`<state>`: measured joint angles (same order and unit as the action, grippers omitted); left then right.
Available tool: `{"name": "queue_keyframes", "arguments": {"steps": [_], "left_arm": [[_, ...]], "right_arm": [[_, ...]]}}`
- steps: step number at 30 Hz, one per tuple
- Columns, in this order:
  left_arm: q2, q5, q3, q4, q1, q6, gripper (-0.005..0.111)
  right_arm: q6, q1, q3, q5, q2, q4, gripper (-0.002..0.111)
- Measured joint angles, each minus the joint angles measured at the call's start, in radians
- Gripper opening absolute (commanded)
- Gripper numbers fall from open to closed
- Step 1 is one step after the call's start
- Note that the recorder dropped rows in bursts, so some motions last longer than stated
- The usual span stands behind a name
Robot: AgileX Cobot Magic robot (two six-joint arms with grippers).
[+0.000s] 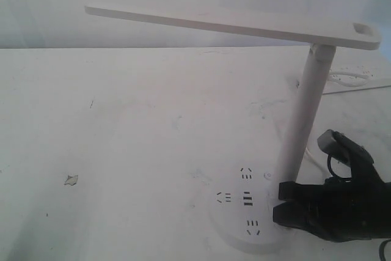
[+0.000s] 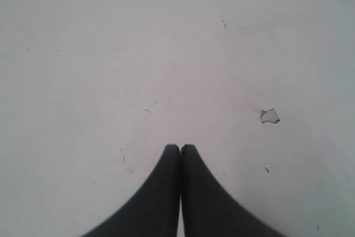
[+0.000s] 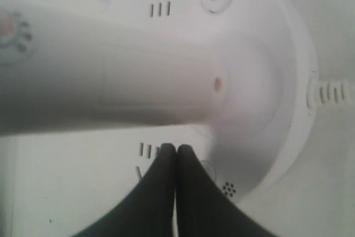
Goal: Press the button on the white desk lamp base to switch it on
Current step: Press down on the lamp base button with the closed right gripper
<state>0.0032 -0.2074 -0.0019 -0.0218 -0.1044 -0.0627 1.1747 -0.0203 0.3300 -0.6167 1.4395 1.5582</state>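
At the left of the white table [image 1: 122,120] I see a small chipped patch [image 1: 71,180]. The left gripper [image 2: 180,148] hangs over bare tabletop near that patch, its two black fingers pressed flat together with nothing between them.

The long flat lamp head [image 1: 232,24] spans the scene above the table, running right to the top of the upright stem [image 1: 307,108]. The white desk lamp base [image 1: 223,224] sits at the near right, its groups of dark slots [image 1: 247,200] facing up. The other round button [image 1: 267,175] lies on its far side, just beside the stem's foot.

The right gripper [image 1: 282,203] reaches in from the right over the near right part of the base. Its fingers are closed tip to tip, gripping nothing. In my right wrist view those tips cover most of the button [image 3: 210,170], so only an arc of its thin grey outline shows. I cannot tell whether they press on it.
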Motion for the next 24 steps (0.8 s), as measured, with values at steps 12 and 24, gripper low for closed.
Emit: {"name": "queue_keyframes", "arguments": {"steps": [12,24], "left_arm": [[0.000,0.000,0.000,0.000,0.000,0.000,0.000],[0.000,0.000,0.000,0.000,0.000,0.000,0.000]], "right_arm": [[0.004,0.000,0.000,0.033,-0.007,-0.020,0.000],[0.004,0.000,0.000,0.038,-0.002,-0.019,0.000]]}}
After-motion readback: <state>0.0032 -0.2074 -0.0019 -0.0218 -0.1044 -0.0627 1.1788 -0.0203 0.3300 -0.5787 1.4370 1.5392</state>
